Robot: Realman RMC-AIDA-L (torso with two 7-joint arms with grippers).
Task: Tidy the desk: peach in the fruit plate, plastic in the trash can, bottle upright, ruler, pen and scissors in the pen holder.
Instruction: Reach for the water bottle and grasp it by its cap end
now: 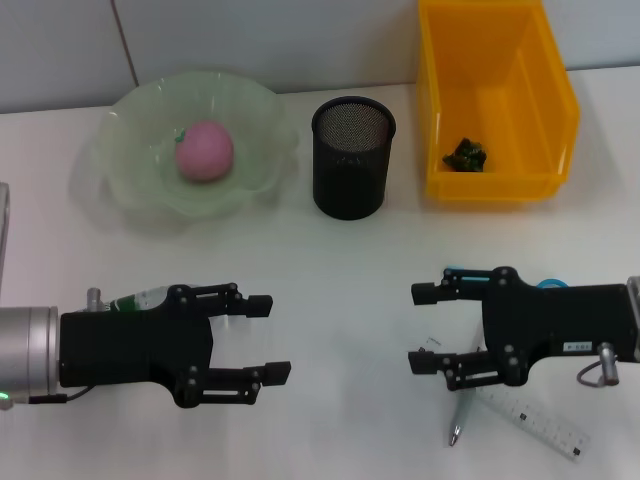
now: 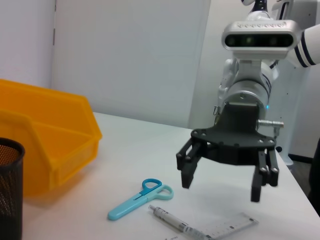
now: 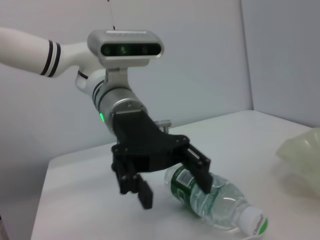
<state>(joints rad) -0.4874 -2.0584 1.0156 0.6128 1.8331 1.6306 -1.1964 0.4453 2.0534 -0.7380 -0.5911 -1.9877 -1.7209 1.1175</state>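
The round pink peach (image 1: 205,151) sits in the wavy-edged, translucent green plate (image 1: 130,185) at the back of the white table (image 1: 340,260). Beside it stands the black mesh pen holder (image 1: 353,157), then the glossy yellow bin (image 1: 495,100) with a crumpled dark green scrap (image 1: 466,154) inside. The clear bottle (image 3: 217,195) lies on its side under the left gripper (image 1: 268,338), jaws spread and empty. The right gripper (image 1: 420,328), also gaping, hovers over the blue-handled scissors (image 2: 140,198), pen (image 2: 172,221) and clear ruler (image 1: 535,418).
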